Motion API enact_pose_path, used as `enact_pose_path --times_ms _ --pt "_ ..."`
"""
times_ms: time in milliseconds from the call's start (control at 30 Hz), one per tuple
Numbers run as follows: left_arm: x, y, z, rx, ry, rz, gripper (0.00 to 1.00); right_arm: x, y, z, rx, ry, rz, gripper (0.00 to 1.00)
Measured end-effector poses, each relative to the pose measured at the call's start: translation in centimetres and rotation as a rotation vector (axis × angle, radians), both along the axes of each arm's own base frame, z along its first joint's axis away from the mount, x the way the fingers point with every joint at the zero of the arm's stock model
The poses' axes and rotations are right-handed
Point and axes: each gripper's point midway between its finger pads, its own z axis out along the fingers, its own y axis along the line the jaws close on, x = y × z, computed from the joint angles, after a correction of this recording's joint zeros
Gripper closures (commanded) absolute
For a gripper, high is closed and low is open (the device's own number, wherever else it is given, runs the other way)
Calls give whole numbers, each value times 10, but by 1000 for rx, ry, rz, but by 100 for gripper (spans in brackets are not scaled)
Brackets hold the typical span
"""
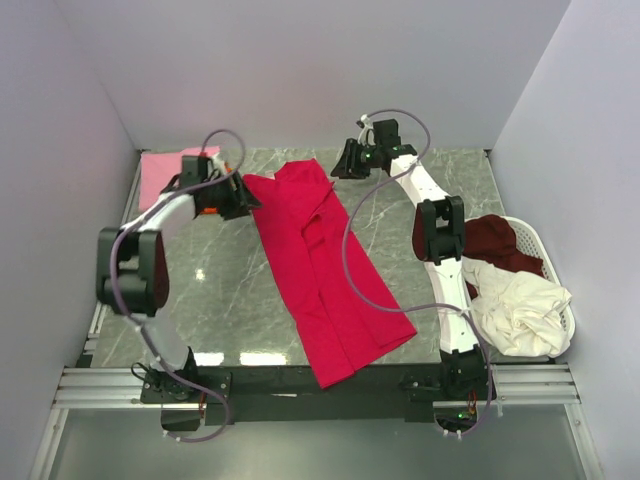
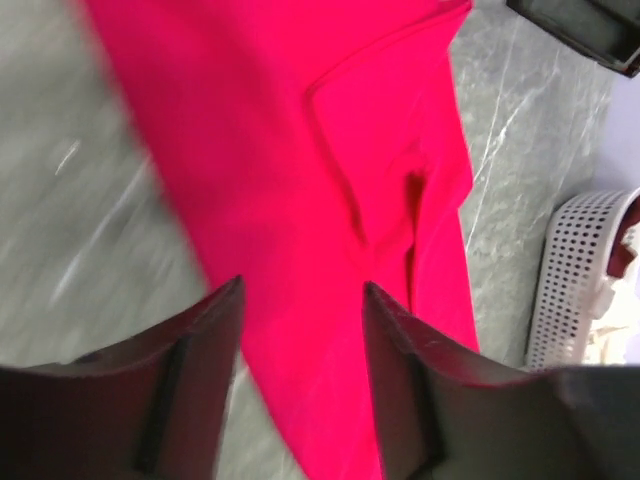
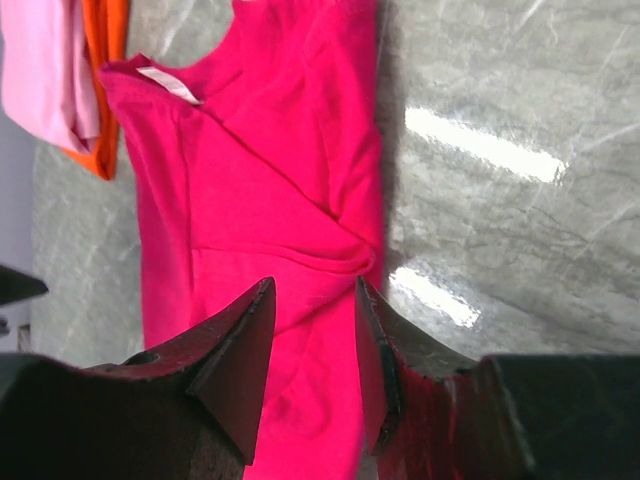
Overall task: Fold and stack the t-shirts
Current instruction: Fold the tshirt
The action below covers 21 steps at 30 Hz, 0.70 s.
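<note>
A crimson red t-shirt (image 1: 325, 270) lies folded lengthwise in a long strip across the table, neck end at the back. It also shows in the left wrist view (image 2: 330, 180) and in the right wrist view (image 3: 260, 190), where its white neck label (image 3: 168, 84) is visible. My left gripper (image 1: 243, 196) is open and empty at the shirt's back left corner. My right gripper (image 1: 343, 162) is open and empty just beyond the shirt's back right edge. A folded pink shirt (image 1: 168, 172) lies at the back left, over an orange one (image 3: 105, 70).
A white oval basket (image 1: 548, 290) stands at the right edge, holding a maroon shirt (image 1: 495, 243) and a cream shirt (image 1: 518, 308). It also shows in the left wrist view (image 2: 585, 270). Walls close the table's back and sides.
</note>
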Motion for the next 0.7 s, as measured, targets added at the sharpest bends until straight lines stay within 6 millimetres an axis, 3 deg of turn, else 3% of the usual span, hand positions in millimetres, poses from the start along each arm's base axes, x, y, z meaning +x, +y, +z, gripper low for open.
enact_pose_path --times_ms 133,300,433,533,700 --pt "43 -37 -12 40 11 -87 63 -6 -4 -8 -9 8 18 56" --pt "98 -72 -25 77 -26 -180 64 -35 -16 -26 -33 68 86 55" --pt "107 -86 -40 107 -8 -225 62 -71 -28 -26 -63 107 140 55" --pt "109 -90 -52 129 23 -234 59 -92 -32 -14 -66 105 177 56" --pt "103 -91 -67 157 72 -231 57 -106 -33 7 -58 69 215 56"
